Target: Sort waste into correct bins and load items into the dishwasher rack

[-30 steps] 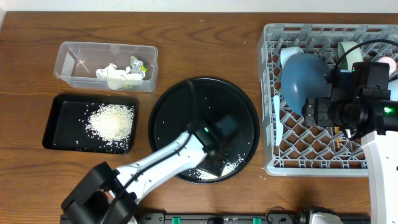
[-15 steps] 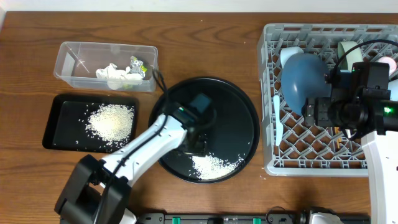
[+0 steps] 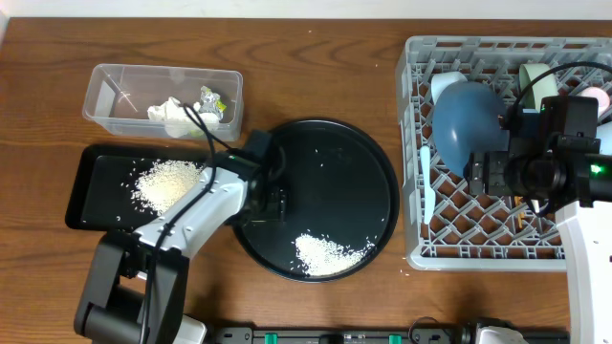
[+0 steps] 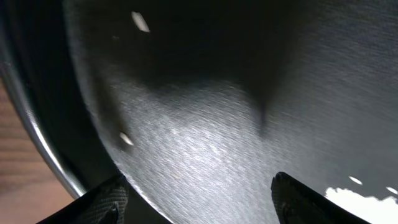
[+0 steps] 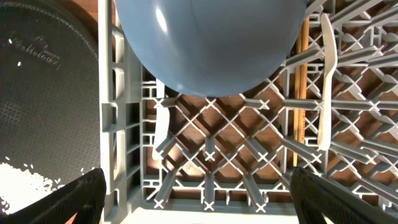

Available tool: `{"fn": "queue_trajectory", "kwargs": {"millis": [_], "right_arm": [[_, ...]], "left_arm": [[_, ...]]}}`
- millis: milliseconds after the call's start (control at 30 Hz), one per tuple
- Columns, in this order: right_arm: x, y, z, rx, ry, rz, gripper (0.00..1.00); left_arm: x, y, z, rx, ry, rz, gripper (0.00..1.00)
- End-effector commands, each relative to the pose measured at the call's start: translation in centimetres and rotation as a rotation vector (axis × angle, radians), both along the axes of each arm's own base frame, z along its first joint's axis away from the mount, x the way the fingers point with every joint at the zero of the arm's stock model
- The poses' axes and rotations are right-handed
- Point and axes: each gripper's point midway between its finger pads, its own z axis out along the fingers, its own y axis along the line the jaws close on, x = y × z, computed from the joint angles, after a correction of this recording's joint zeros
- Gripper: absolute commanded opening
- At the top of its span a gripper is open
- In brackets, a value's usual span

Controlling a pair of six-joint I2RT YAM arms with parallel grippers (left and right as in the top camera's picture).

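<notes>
While the left gripper (image 4: 198, 200) hangs open over the round tray (image 3: 356, 170), the right gripper (image 5: 199, 194) gapes above the rack (image 3: 461, 241)

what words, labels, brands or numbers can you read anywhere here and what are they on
round black tray: one line of raised lettering on its surface, seen in the right wrist view, too blurred to read
wrapper in the clear tub: any print is too small to read
dishwasher rack: no text visible
</notes>
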Motion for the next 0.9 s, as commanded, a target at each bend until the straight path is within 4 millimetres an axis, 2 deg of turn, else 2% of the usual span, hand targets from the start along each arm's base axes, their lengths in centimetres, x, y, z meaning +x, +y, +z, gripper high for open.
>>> {"fn": "queue_trajectory", "kwargs": {"millis": [0,400,633,767,867], "right_arm": [[0.2,-0.2,0.5,-0.004,-0.012,-0.019,0.91],[0.2,-0.2,0.5,-0.003,-0.012,-0.019,0.91],[0.2,0.0,0.5,0.005,-0.013,-0.015,0.91],[0.3,0.9,0.6,0.054,-0.021,0.007,0.91],[0.6,1.5,0.8,0.085,-0.033,0.027,0.91]], "left_arm": [[0.0,1.3,-1.0,0.009,0.004,-0.005,0.75],[4.1,3.6,-0.9,0.054,-0.156,0.044,0.75],[5.0,4.8,-0.8,0.052,-0.178,0.09,0.75],[5.3,5.7,-0.7,0.052,-0.18,0.121,0.75],[5.3,5.5,-0.7,0.041,-0.179,0.119,0.75]]}}
